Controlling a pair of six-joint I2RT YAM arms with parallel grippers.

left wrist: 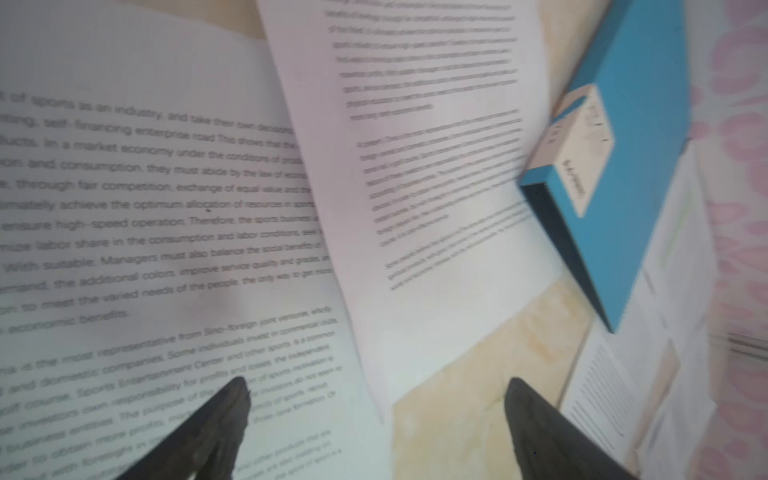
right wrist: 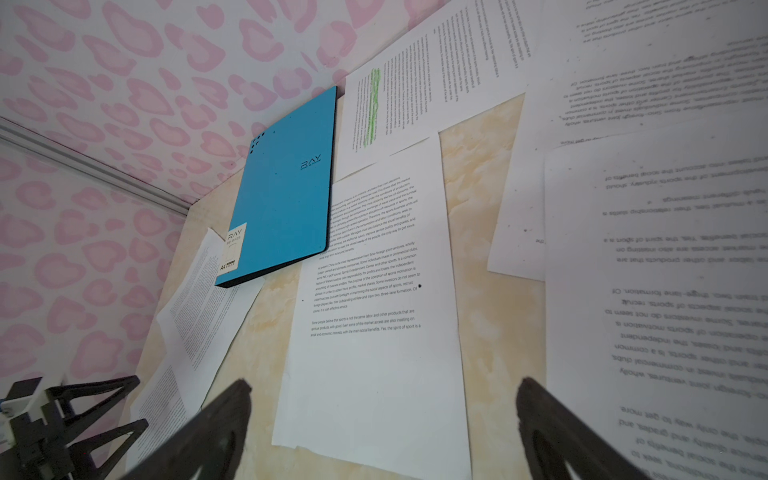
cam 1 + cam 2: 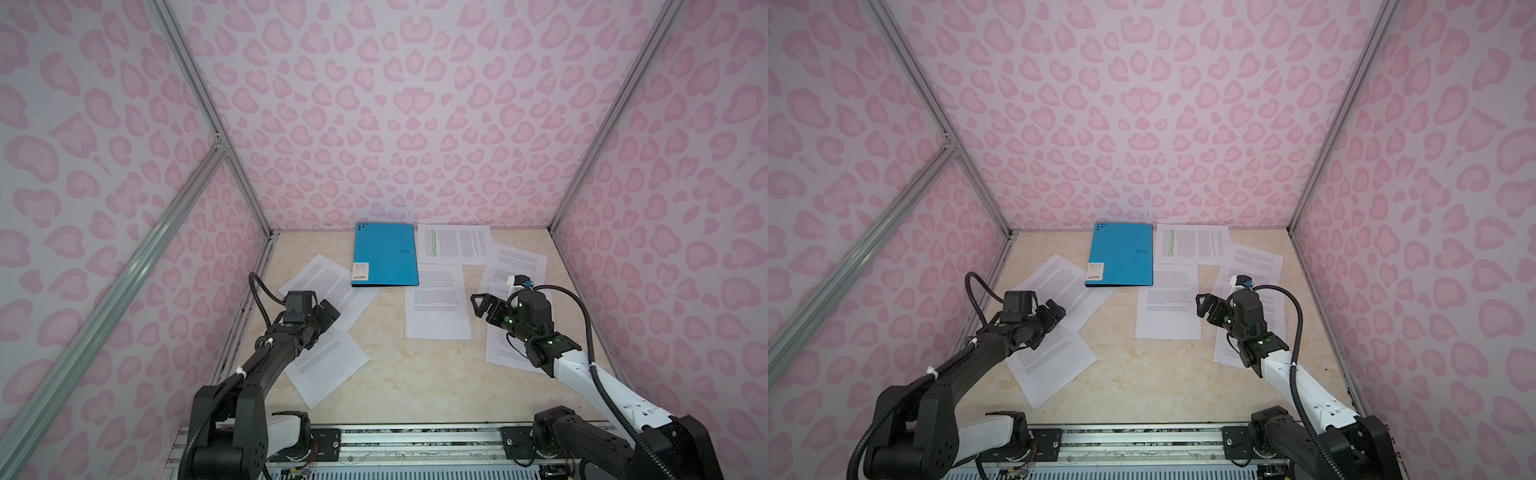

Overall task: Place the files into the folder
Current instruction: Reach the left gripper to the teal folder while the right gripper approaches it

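Step in hand, by judgement: the very start, nothing filed yet. See the folder [image 3: 384, 254] lying shut, blue cover up, at the far side of the table [image 3: 415, 374], close to the back wall. Count six or seven files [image 3: 436, 301] in both top views, all loose around it: two left, one tucked under its near left corner; highlighted sheet [image 3: 453, 244] just beside its right edge; rest centre and right.

Find left gripper [image 3: 330, 311] spread wide, holding nothing, above the left sheets. Find right gripper [image 3: 478, 305] likewise wide and empty, poised between centre and right-hand sheets.

Next, probably: lift the cover open, or gather sheets first. Expect trouble with flat paper; need a free edge to pinch.
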